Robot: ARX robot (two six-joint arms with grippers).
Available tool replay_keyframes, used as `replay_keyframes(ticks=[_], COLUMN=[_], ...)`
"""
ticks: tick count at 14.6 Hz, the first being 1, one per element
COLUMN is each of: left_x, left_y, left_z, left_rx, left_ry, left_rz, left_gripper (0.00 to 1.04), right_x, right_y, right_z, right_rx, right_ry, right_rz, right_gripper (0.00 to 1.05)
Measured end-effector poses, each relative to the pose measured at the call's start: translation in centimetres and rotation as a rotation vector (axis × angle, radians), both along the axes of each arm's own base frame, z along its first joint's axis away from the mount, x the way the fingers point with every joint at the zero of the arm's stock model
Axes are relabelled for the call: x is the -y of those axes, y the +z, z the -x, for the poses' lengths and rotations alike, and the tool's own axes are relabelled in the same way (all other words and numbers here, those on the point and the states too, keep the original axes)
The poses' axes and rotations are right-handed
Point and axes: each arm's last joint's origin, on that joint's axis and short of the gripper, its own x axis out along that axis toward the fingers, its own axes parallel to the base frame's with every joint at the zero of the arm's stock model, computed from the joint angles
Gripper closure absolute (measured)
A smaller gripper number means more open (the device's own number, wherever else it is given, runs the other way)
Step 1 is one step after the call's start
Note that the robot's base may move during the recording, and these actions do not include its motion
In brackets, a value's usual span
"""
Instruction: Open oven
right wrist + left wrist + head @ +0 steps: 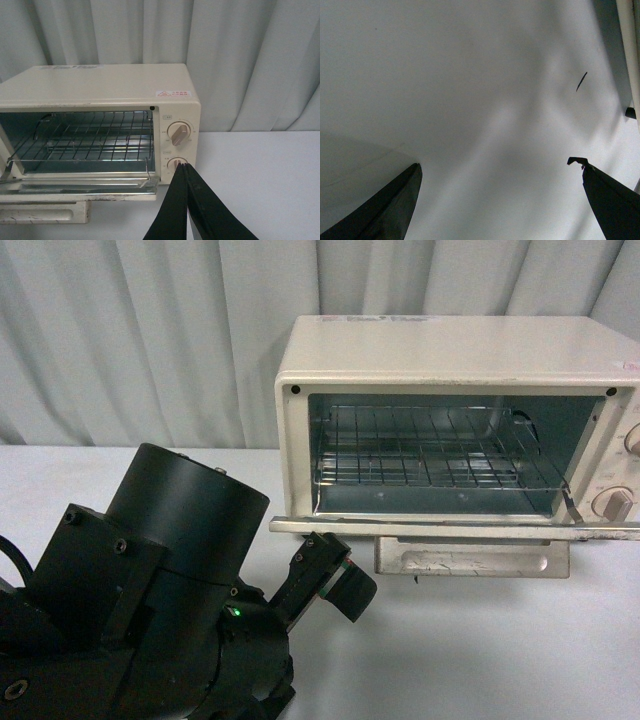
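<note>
The cream-white oven [450,350] stands on the white table at the right. Its door [450,528] hangs fully down and flat, with the beige bar handle [470,560] at its front edge. The wire rack [430,455] shows inside, and two round knobs [612,502] sit at the right. My left gripper [500,167] is open and empty over bare table, low at the left of the door's corner. My right gripper [183,167] is shut and empty, in front of the oven's [100,90] lower knob [176,162].
A grey-white curtain [140,340] hangs behind the table. My left arm's black body [150,590] fills the lower left of the front view. White table [480,650] lies in front of the oven and to its right [260,175].
</note>
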Motion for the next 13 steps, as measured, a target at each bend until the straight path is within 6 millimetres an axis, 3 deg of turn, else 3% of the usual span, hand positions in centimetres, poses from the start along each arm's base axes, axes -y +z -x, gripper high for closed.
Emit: replay_keyframes(ticks=[3,13], left_x=[0.0,0.0], left_y=[0.0,0.0], left_z=[0.0,0.0], left_rx=[0.0,0.0], left_ry=[0.0,0.0], left_rz=[0.0,0.0], left_gripper=[0.07,0.07], right_x=[0.0,0.0], right_y=[-1.1,-0.4], right_z=[0.9,3.9], right_rx=[-0.017,0.021], right_ry=[-0.001,-0.001], right_rz=[-0.001,-0.001], right_gripper=[1.03,1.03])
